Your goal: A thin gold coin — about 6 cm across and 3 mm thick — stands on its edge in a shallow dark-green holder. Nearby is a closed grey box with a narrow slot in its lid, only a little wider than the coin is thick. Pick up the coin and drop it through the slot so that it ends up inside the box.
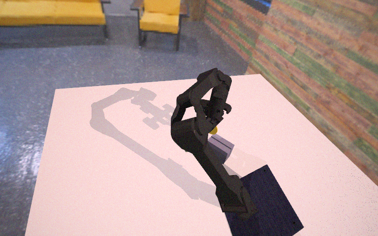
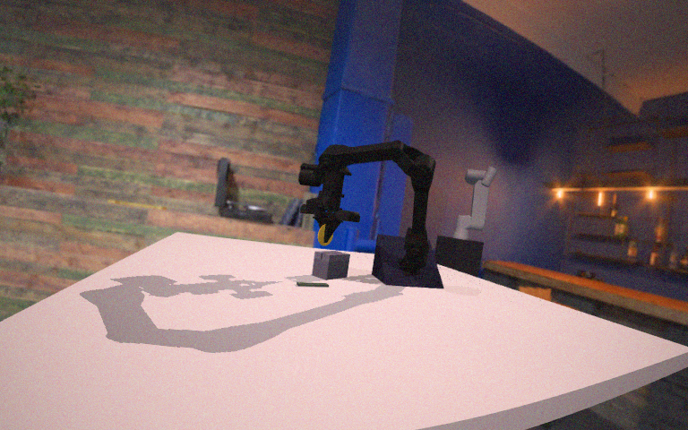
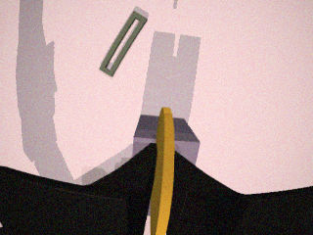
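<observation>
My gripper (image 2: 327, 241) (image 3: 157, 150) is shut on the gold coin (image 1: 213, 130) (image 2: 322, 235) (image 3: 167, 142), pointing down. The coin hangs upright, edge-on in the wrist view, above the table. The closed grey box (image 1: 228, 143) (image 2: 330, 265) (image 3: 189, 148) is below; in the exterior view a gap shows between coin and box. In the wrist view the coin and fingers cover the box's middle, hiding the slot. The top view shows the dark slot line across the lid. The dark-green holder (image 2: 313, 284) (image 3: 108, 72) lies empty on the table; I cannot see it in the top view.
The arm's dark base plate (image 1: 270, 198) (image 2: 391, 269) is on the table (image 1: 111, 198) (image 2: 284, 394) near the box. In the top view the arm partly covers the box and gripper. The arm's shadow falls across the table.
</observation>
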### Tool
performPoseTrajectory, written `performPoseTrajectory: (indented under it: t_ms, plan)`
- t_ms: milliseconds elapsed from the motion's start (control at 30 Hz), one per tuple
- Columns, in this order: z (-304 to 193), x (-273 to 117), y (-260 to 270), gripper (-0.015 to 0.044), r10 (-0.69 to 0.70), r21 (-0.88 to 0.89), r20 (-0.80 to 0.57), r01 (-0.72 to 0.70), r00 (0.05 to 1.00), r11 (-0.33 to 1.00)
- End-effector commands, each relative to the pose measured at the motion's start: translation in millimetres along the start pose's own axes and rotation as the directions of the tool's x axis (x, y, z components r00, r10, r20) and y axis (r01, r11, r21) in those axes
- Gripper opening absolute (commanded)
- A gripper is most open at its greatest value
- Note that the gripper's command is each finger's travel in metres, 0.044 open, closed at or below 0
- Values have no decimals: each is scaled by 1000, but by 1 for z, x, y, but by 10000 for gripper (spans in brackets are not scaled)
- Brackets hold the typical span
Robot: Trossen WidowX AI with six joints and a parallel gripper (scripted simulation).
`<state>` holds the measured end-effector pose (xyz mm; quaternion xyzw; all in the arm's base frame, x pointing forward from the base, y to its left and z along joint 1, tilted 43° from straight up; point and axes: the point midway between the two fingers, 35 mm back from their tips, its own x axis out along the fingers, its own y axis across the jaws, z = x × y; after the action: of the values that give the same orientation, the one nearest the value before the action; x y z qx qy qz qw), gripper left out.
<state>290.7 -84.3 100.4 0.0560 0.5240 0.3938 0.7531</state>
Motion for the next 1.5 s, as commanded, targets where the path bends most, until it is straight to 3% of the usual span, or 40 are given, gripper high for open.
performPoseTrajectory:
  t_ms: [0, 633, 1467]
  plan:
    - [-12, 1, -3, 0, 2, 0, -3, -2, 1000, 1000]
    - [-58, 4, -12, 0, 12, -1, 1, -12, 1000, 1000]
    - [-60, 5, -13, 0, 8, -5, 2, -8, 1000, 1000]
